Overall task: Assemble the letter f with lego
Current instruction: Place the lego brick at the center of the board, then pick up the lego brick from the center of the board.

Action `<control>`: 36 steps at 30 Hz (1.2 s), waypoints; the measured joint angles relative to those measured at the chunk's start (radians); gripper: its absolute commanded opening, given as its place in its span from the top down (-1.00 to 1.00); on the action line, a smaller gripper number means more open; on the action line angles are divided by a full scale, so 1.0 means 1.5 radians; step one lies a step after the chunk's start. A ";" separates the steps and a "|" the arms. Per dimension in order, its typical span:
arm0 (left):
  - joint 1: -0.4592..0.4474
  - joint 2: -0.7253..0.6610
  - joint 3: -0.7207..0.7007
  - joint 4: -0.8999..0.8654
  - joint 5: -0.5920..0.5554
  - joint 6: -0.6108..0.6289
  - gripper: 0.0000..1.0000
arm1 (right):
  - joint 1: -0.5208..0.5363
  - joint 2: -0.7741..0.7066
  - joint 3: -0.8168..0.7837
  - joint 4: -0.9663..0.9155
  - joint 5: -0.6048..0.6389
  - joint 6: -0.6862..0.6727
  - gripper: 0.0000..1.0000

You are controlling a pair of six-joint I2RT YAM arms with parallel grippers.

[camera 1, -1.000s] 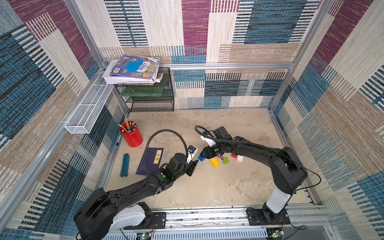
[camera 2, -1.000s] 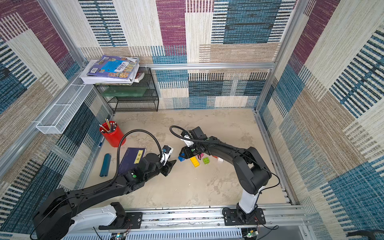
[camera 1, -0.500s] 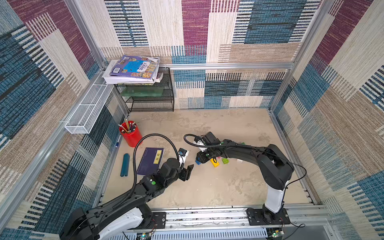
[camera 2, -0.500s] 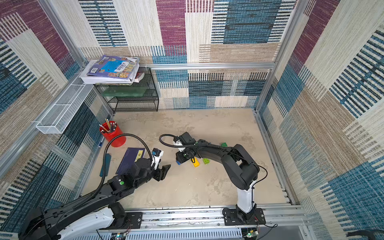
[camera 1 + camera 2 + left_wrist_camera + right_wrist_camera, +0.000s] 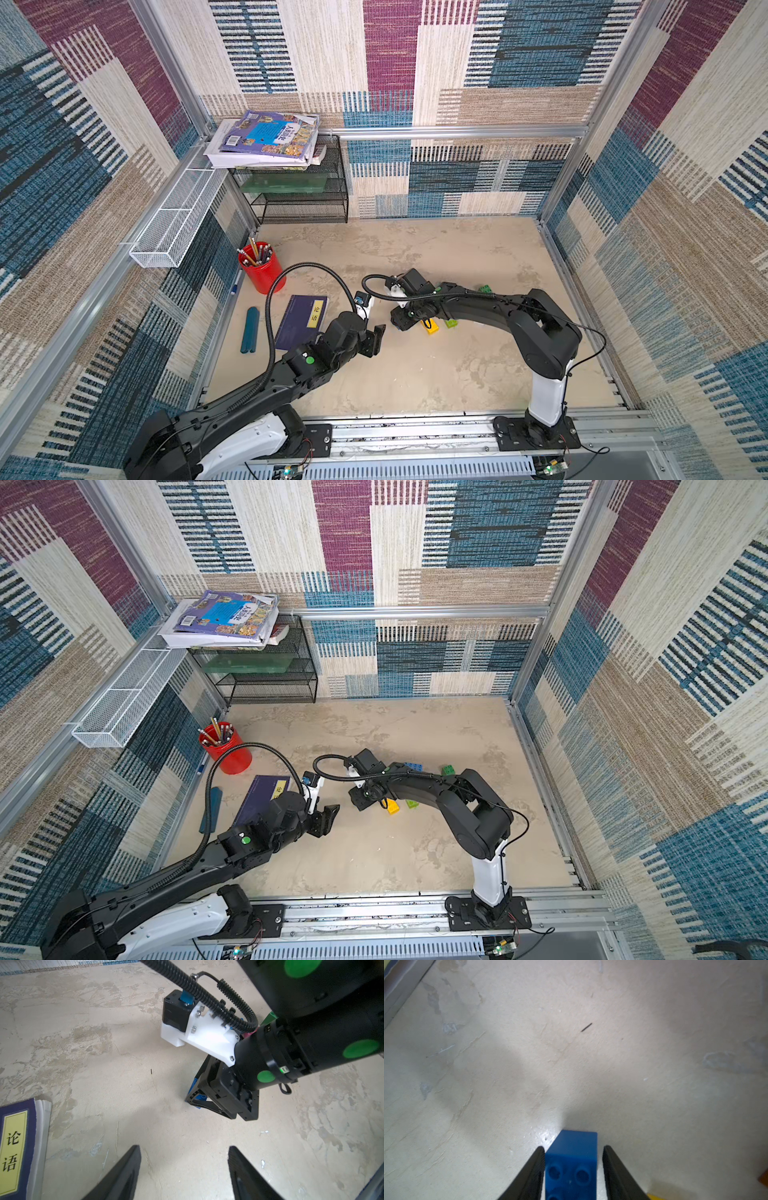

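Your right gripper (image 5: 573, 1147) is down at the table (image 5: 415, 374), tips lowered to the surface, with the blue brick (image 5: 571, 1161) between its fingers (image 5: 529, 1172). The brick's studded face is turned back toward the wrist. The jaws stand only a little wider than the brick. One finger lies against its side, and a thin sliver of table shows between the brick and the other finger, so you are around it rather than clamped on it. From the left wrist, a bit of that brick peeks out at the right gripper's tips, right at the table surface. Just behind those tips, back toward the wrist and partly under the forearm, lie a yellow brick (image 5: 431, 327) and, just beside it, a light green brick (image 5: 451, 323). On the forearm's other side, farther off, you have a second blue brick (image 5: 413, 766) and a dark green brick (image 5: 447, 769). Your left gripper (image 5: 184, 1147) is spread wide with nothing between its jaws. It points at the right gripper, with bare table between the two. The purple book (image 5: 16, 1147) lies off to one side of its fingers.
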 measured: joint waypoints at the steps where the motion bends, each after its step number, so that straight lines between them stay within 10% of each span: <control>1: 0.000 0.004 0.009 -0.005 0.000 -0.002 -0.37 | 0.002 -0.004 0.000 -0.004 0.007 0.000 -0.15; 10: 0.000 -0.042 -0.003 -0.031 0.004 -0.017 -0.59 | 0.005 -0.089 0.001 -0.023 0.013 0.001 -0.23; 12: 0.000 -0.053 -0.010 -0.036 0.009 -0.019 -0.98 | 0.001 -0.109 -0.003 -0.028 0.020 0.004 -0.23; 36: -0.014 -0.131 -0.194 0.070 0.087 -0.030 -0.99 | -0.059 -0.104 -0.106 -0.036 0.098 0.046 -0.14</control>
